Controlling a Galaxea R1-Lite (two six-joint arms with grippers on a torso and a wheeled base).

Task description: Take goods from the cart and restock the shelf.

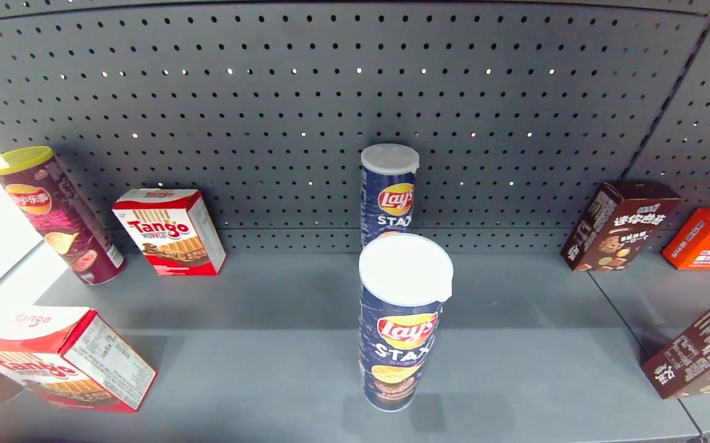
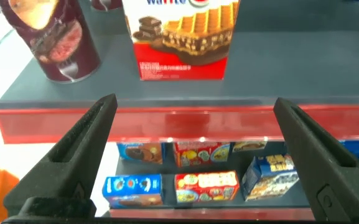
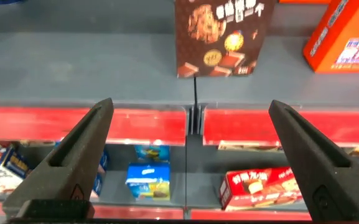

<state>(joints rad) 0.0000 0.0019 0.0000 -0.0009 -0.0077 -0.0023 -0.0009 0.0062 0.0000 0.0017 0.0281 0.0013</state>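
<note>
Blue chip can (image 1: pixel 401 332) upright at shelf (image 1: pixel 269 357) front, second can (image 1: pixel 388 194) directly behind. Left gripper (image 2: pixel 195 102), right gripper (image 3: pixel 190 104): spread wide, holding nothing, facing the shelf edge. Advice: set next item in open space, clear of the tall cans, which likely topple easily

I see a matt grey metal shelf (image 1: pixel 256 344), and a glossy dark-blue crisp tube (image 1: pixel 398 357) capped by a smooth white plastic lid (image 1: pixel 405 269).
</note>
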